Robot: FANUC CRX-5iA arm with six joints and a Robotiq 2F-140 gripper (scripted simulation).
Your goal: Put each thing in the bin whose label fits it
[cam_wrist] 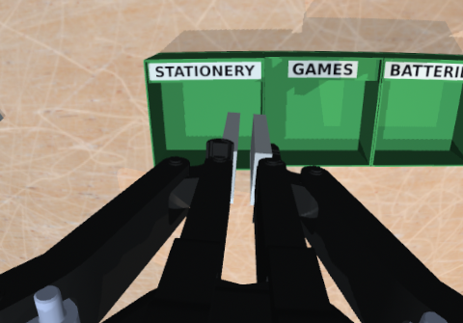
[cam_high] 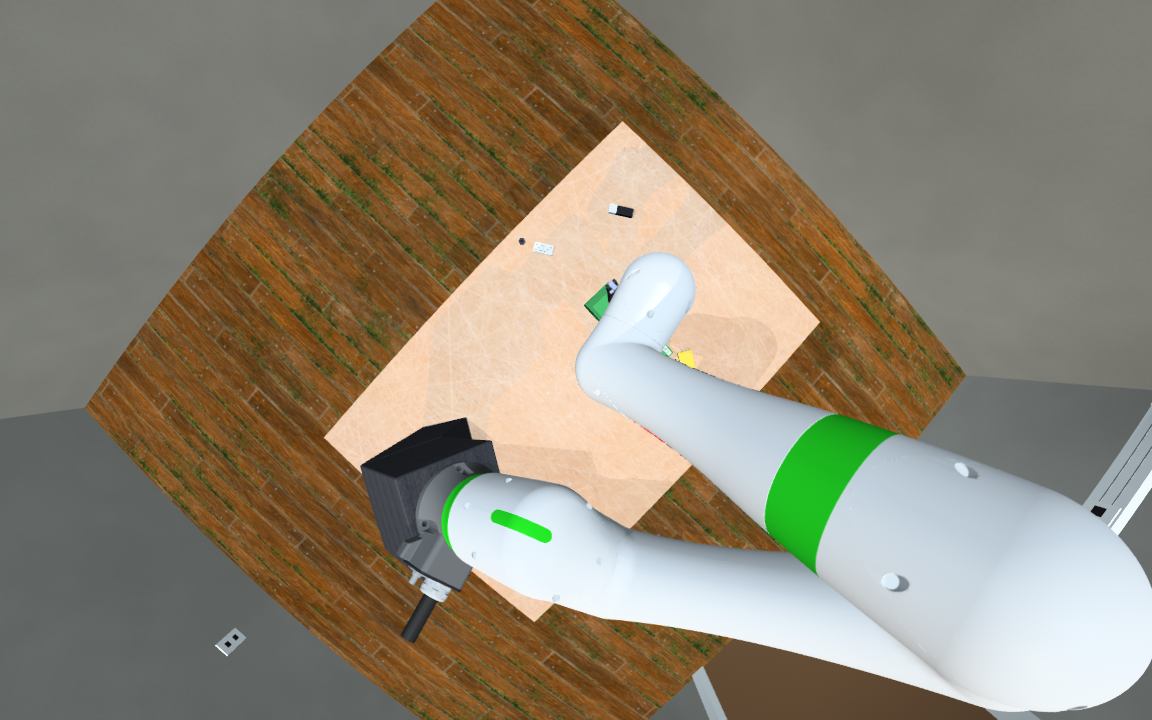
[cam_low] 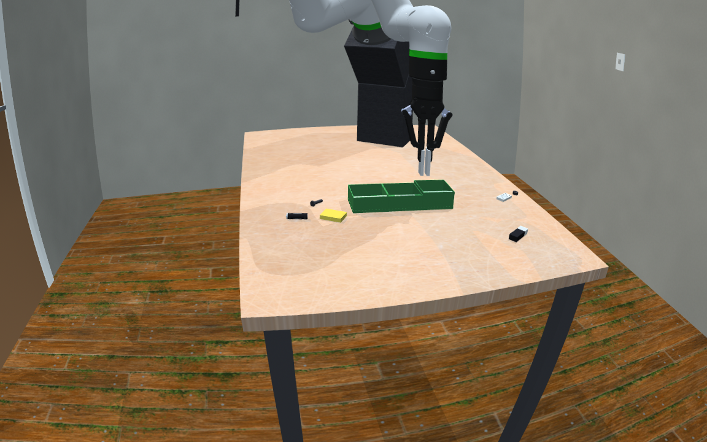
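The claw (cam_low: 425, 164) hangs above the green bin row (cam_low: 400, 196), over the end compartment labelled STATIONERY (cam_wrist: 204, 71). Its fingers stand nearly together with only a thin gap, and nothing sits between them: it is closed and holds nothing. In the wrist view the fingertips show in front of the STATIONERY compartment, close to its shared wall with GAMES (cam_wrist: 322, 68); the third label, cut off at the frame edge, reads BATTERIE (cam_wrist: 424, 71). All three compartments look bare inside as far as that view reaches.

The bin row stands flat near the middle of the table (cam_low: 378, 274). On its far side from the claw's end lie a yellow block (cam_low: 332, 215), a black oblong piece (cam_low: 296, 215) and a small black bolt-like piece (cam_low: 316, 202), all apart from the bins. Beyond the STATIONERY end lie a small white tile with dots (cam_low: 504, 196), possibly a domino, with a tiny black round thing (cam_low: 515, 193) just beside it, and nearer the table's front a black-and-white block (cam_low: 517, 234).
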